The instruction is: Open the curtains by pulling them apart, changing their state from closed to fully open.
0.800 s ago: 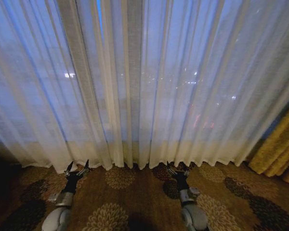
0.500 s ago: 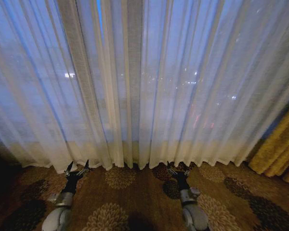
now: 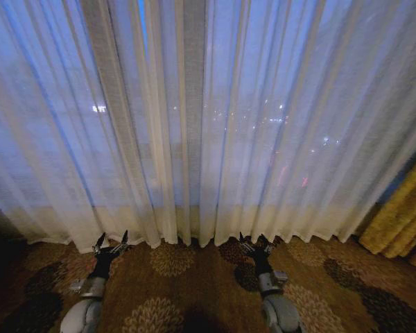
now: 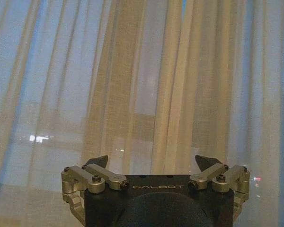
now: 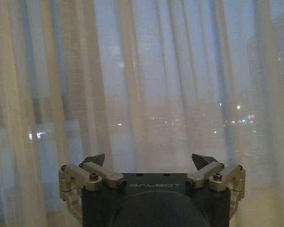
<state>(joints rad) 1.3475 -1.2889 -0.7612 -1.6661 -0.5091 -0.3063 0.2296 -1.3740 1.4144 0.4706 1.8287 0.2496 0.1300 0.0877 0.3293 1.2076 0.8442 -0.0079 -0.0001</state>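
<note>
The curtains (image 3: 194, 118) hang closed across the whole window, sheer white-cream pleated fabric with a wavy hem just above the carpet; their two panels meet near the middle. My left gripper (image 3: 111, 241) is well above the hem on the left, open, holding nothing. My right gripper (image 3: 254, 243) is well above the hem right of centre, open too. In the left wrist view the curtains (image 4: 132, 85) hang just ahead of the left gripper (image 4: 151, 161). In the right wrist view the curtains (image 5: 146, 80) hang ahead of the right gripper (image 5: 149, 160), whose fingers are spread wide.
A thick golden-yellow drape (image 3: 402, 222) hangs at the far right. Patterned brown carpet (image 3: 173, 291) with flower shapes lies under both arms. City lights glimmer through the fabric.
The whole head view has shifted slightly, so the camera moved a little. Both grippers stay open in nearly the same spots above the hem.
</note>
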